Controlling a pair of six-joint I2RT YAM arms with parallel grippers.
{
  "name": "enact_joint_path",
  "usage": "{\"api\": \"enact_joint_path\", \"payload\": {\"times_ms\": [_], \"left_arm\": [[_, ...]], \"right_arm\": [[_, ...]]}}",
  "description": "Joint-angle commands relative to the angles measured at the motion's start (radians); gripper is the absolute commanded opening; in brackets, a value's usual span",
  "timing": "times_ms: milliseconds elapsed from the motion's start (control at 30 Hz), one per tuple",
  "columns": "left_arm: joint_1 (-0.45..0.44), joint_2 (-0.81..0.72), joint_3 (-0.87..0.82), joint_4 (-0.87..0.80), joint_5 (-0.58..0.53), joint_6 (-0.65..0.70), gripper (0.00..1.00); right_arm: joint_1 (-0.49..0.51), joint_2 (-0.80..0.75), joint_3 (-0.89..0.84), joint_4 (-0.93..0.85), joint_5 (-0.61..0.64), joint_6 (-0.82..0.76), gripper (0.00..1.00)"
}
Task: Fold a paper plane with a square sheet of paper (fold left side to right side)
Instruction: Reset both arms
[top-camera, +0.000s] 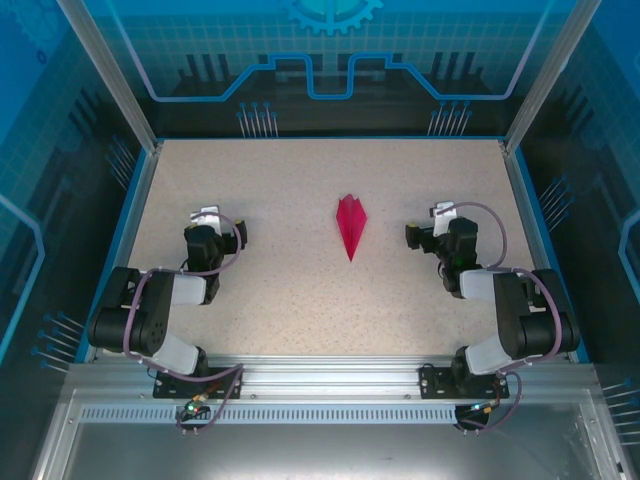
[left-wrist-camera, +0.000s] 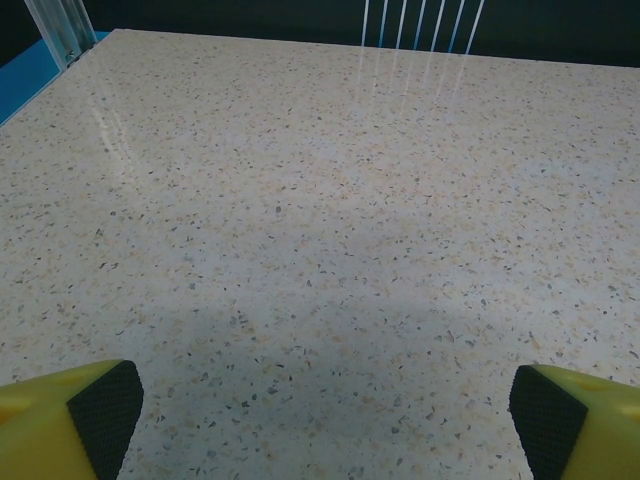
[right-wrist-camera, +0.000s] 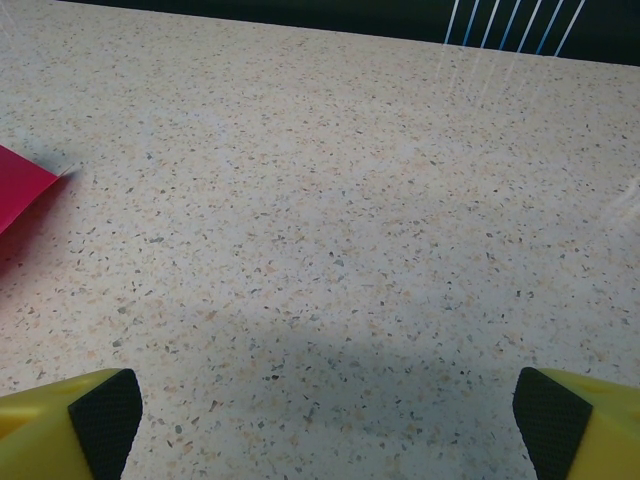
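The paper plane (top-camera: 350, 225) lies in the middle of the table, a narrow magenta-pink dart with a centre crease and its point toward the near edge. A corner of it (right-wrist-camera: 22, 190) shows at the left edge of the right wrist view. My left gripper (top-camera: 207, 215) rests well to its left, open, with bare table between its fingers (left-wrist-camera: 105, 410). My right gripper (top-camera: 442, 212) rests to the plane's right, also open, nothing between its fingers (right-wrist-camera: 545, 420). Neither gripper touches the paper.
The speckled tabletop (top-camera: 300, 290) is bordered by a blue rim and aluminium frame posts (top-camera: 105, 70). Dark panels with upright white pins (top-camera: 255, 120) stand behind the far edge. Both arms sit folded near the front rail (top-camera: 320, 375).
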Motion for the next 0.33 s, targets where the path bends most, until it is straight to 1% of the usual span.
{"api": "enact_joint_path", "payload": {"times_ms": [0, 300], "left_arm": [[0.009, -0.001, 0.015, 0.001, 0.017, -0.013, 0.98], [0.009, -0.002, 0.014, 0.001, 0.017, -0.012, 0.99]], "right_arm": [[0.005, 0.007, -0.001, 0.038, -0.006, -0.011, 1.0], [0.004, 0.007, 0.0, 0.036, -0.007, -0.011, 0.99]]}}
